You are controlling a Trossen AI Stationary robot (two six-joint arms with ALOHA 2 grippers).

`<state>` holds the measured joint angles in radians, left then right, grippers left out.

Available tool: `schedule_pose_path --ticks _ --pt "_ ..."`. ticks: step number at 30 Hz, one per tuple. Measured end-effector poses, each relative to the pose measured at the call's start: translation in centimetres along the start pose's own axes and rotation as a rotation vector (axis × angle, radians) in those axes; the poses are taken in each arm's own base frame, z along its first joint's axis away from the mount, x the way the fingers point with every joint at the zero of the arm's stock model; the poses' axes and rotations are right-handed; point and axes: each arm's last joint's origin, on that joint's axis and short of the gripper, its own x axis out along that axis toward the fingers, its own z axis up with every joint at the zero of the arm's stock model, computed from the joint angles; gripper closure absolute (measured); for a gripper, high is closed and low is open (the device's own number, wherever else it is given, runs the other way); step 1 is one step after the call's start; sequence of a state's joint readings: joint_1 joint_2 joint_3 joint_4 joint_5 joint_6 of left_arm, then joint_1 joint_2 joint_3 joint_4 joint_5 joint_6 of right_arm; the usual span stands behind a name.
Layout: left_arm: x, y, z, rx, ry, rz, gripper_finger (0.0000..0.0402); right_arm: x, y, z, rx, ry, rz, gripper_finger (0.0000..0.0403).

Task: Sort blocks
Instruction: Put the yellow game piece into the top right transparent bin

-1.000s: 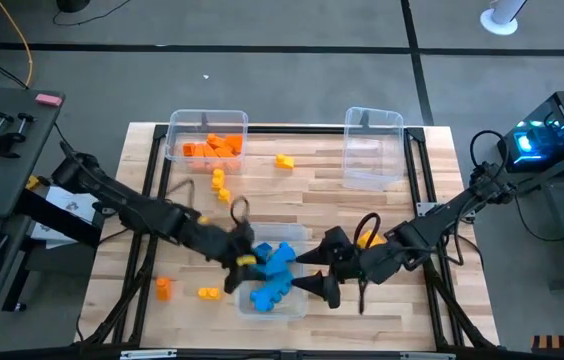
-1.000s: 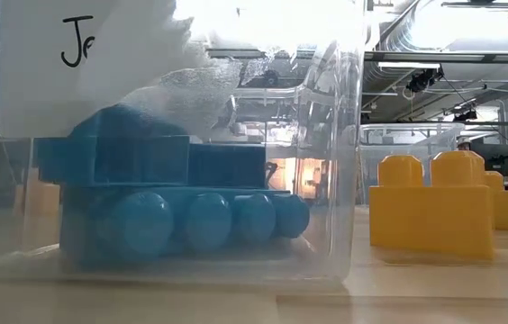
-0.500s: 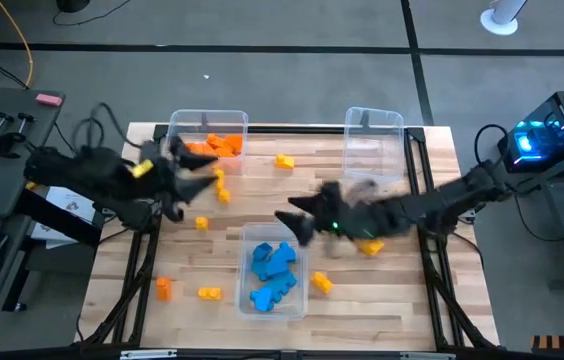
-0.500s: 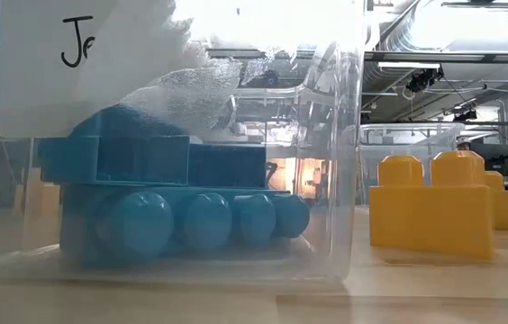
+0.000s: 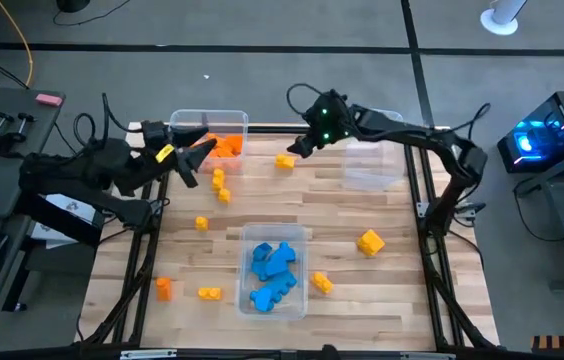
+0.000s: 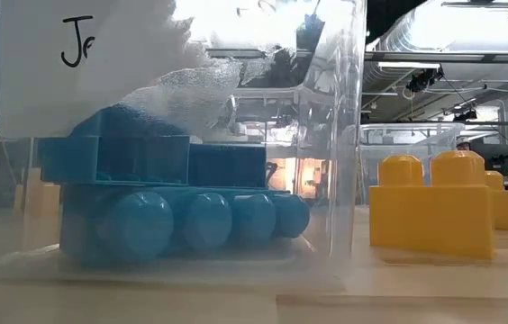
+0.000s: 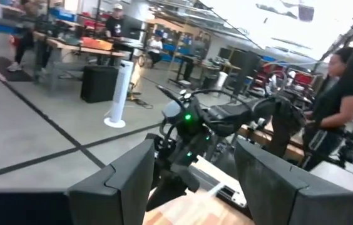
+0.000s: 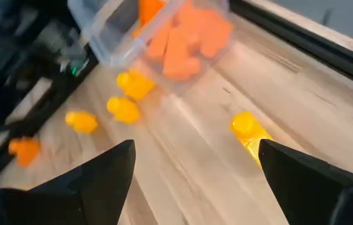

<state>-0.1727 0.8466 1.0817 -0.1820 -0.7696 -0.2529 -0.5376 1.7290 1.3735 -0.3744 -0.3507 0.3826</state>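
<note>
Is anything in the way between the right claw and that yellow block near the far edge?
Nothing visible. The right gripper hangs open just beside the yellow block, with only bare table between them.

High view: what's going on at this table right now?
A two-arm robot is sorting toy blocks by colour. Blue blocks fill the near bin; orange ones sit in the far left bin. The right gripper, open and empty, hovers near a loose yellow block. The left gripper is beside the orange bin.
</note>
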Motion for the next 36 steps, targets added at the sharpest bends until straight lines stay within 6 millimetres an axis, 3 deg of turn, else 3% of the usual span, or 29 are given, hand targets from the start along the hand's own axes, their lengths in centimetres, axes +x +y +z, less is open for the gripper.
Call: schedule_pose_path --ticks 4,7,15,19,28,36 --pt "0.6 0.5 0.1 -0.014 -0.017 0.049 0.0195 2.1 -2.1 -0.1 -0.057 0.116 0.090 0.0066" --pt "1.1 1.1 0.3 -0.013 -0.032 0.095 0.0195 3.9 -1.9 0.3 -0.155 0.204 0.084 0.0066" --pt "1.7 2.1 0.6 0.007 -0.030 0.081 0.0195 7.5 -1.9 2.9 -0.291 0.408 -0.179 0.0066" --pt "1.9 2.3 0.4 0.040 -0.008 0.072 0.0195 9.2 -2.2 3.5 -0.286 0.455 -0.180 0.0066" --pt "1.9 2.3 0.0 0.052 0.036 0.030 0.0195 14.0 -1.2 2.4 -0.257 0.497 -0.255 0.0066" --pt "1.9 2.5 -0.5 0.039 0.084 0.044 0.0195 15.8 -1.7 1.1 -0.206 0.507 -0.406 0.0069"
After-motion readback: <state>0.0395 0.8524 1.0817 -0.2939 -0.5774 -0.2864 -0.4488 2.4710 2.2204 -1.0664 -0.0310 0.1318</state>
